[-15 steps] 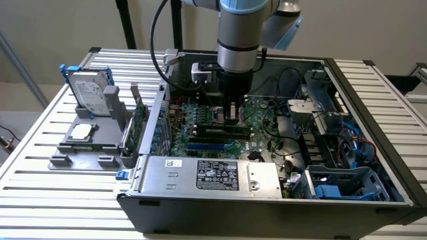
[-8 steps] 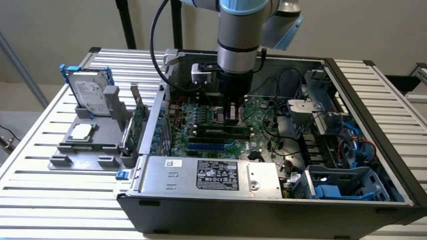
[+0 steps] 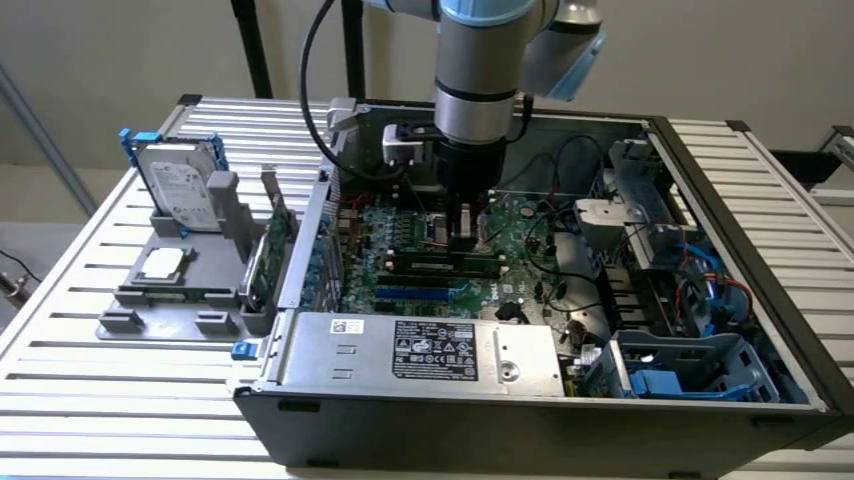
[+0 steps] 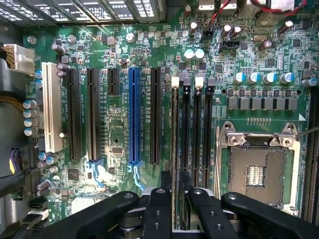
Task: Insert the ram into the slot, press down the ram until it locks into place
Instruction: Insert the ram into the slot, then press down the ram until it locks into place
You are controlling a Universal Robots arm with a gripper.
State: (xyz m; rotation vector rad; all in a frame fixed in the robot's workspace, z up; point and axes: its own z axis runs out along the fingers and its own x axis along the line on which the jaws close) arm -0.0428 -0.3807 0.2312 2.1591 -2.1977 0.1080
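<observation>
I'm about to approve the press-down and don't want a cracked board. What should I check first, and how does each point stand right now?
1. Alignment: the ram stands on edge along the slot: ok.
2. Position: the end effector is directly over the ram: ok.
3. Level: the ram looks even end to end in the exterior view: ok.
4. Locking: the white end latch closed on the ram: cannot tell.
5. Clearance: no cable crosses the slot in the wrist view: ok.
</observation>
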